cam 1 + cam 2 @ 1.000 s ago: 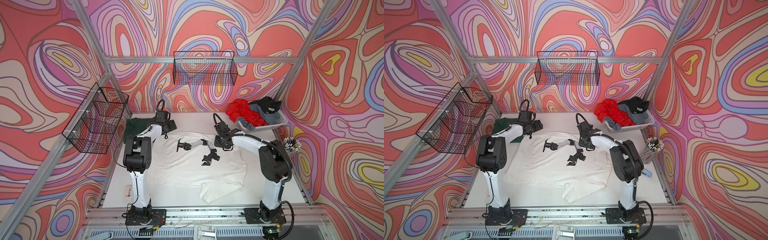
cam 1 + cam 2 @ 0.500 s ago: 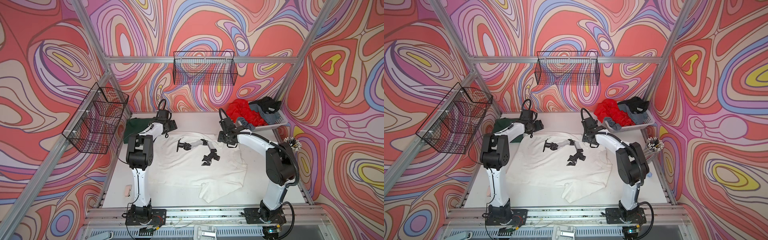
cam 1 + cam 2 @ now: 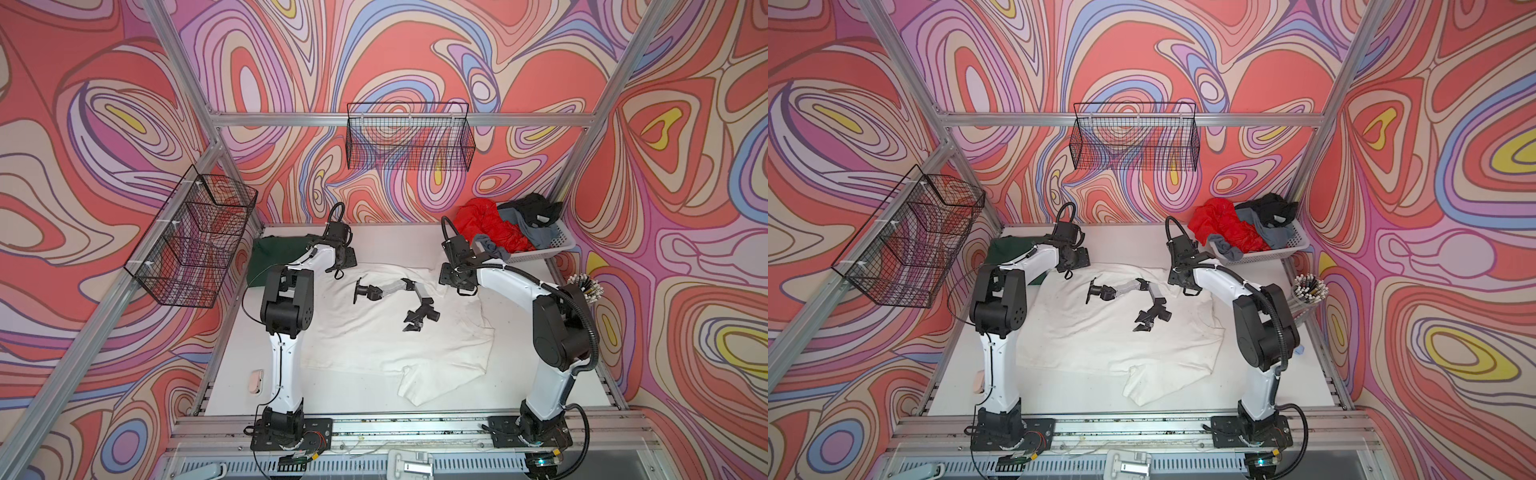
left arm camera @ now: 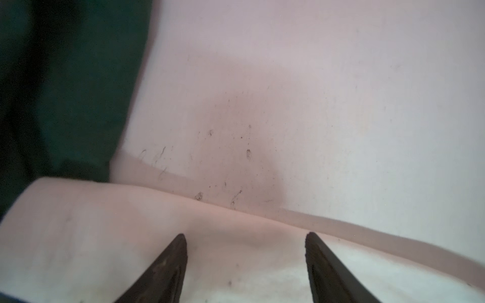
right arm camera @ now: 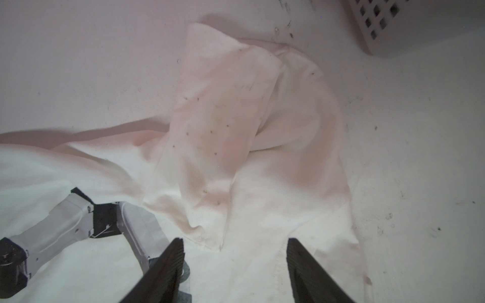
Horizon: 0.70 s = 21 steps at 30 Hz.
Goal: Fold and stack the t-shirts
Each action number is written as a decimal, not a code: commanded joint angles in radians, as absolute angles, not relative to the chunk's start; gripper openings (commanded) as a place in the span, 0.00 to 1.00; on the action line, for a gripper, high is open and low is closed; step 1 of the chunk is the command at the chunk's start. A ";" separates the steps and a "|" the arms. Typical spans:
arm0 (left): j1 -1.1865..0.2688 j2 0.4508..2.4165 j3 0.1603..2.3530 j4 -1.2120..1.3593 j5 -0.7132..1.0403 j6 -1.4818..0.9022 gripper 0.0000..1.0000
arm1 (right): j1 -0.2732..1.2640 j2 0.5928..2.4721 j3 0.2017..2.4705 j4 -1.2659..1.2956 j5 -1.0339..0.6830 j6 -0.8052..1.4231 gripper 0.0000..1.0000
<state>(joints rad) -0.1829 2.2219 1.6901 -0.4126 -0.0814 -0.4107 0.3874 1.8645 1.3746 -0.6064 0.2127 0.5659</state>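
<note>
Left gripper (image 4: 245, 236): fingers spread, empty, over the far edge of the white t-shirt (image 4: 105, 249), beside the dark green t-shirt (image 4: 65, 91).
Right gripper (image 5: 235, 240): spread, empty, above its bunched sleeve.
Print (image 3: 395, 295): black-and-grey robot arm picture.
Arms: both stretched far across the table.

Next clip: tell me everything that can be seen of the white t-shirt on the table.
The white t-shirt is soft, cotton-looking cloth, spread mostly flat but wrinkled across the middle of the white table, not yet folded. A black-and-grey print, shaped like a jointed arm, faces up. One sleeve sticks out at the near edge; another lies bunched at the far right corner. Its far left corner lies by the dark green shirt. The left hand and right hand are open over its far edge, gripping nothing.
</note>
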 commanded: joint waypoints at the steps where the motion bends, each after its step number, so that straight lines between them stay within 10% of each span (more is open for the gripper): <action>1: -0.183 2.262 1.726 -0.479 -0.126 -0.396 0.70 | 0.375 1.835 1.361 -0.606 0.216 0.560 0.66; 21: -0.183 2.332 1.799 -0.529 -0.064 -0.417 0.30 | 0.330 1.808 1.333 -0.600 0.211 0.543 0.65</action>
